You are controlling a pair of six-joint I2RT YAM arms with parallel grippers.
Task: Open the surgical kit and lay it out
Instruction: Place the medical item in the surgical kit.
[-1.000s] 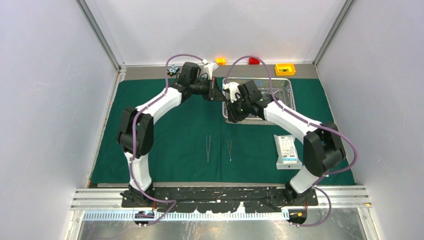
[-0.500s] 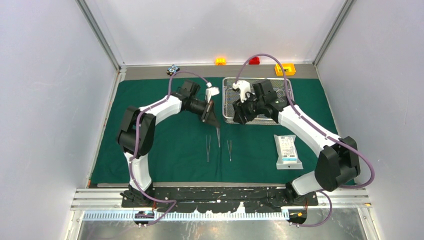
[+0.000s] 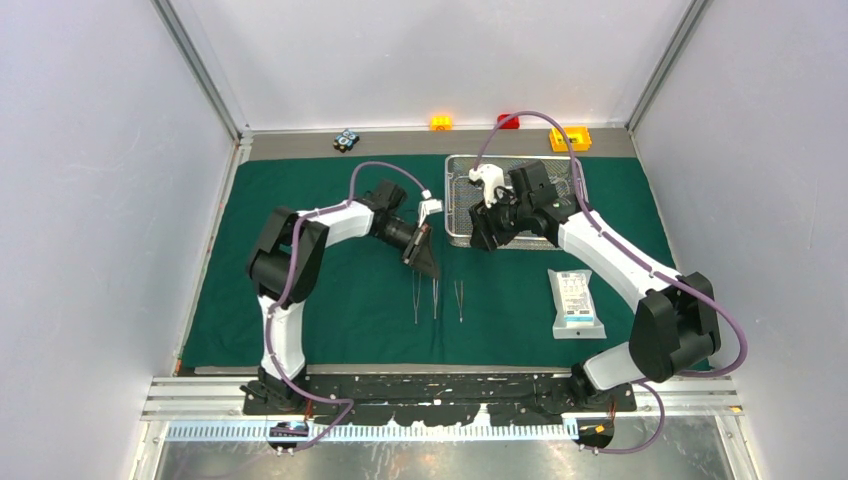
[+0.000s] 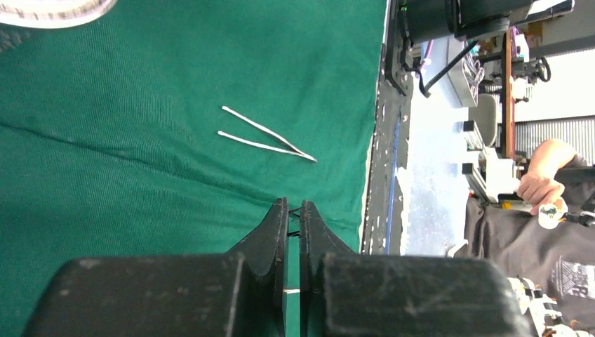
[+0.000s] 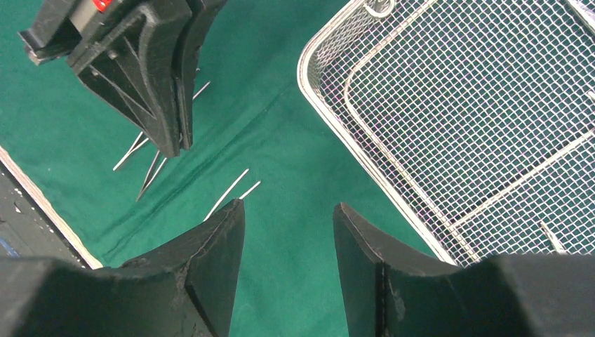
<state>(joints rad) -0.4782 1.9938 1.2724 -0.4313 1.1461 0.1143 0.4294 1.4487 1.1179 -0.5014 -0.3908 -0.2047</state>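
Observation:
The dark green drape (image 3: pixel 330 200) lies spread flat. On its back right stands the wire-mesh tray (image 3: pixel 462 205) (image 5: pixel 456 105). My left gripper (image 3: pixel 434 272) (image 4: pixel 294 203) is shut on slim silver forceps (image 3: pixel 436 298) (image 5: pixel 151 175), which point toward the front edge. These hang between two tweezers lying on the cloth, one to the left (image 3: pixel 416 297) (image 5: pixel 130 151) and one to the right (image 3: pixel 459 300) (image 5: pixel 228 193). My right gripper (image 3: pixel 478 238) (image 5: pixel 289 206) is open and empty over the cloth, by the tray's front left corner. The white pouch (image 3: pixel 577 303) lies front right.
Along the back ledge sit a yellow box (image 3: pixel 570 138), a red block (image 3: pixel 509 121), an orange block (image 3: pixel 441 122) and a small dark blue piece (image 3: pixel 346 139). Grey walls close in both sides. A person (image 4: pixel 554 182) stands beyond the table's front edge.
My left gripper carried the forceps from beside the tray forward and down to between the two tweezers. The right gripper opened and drew back over the tray's front left corner.

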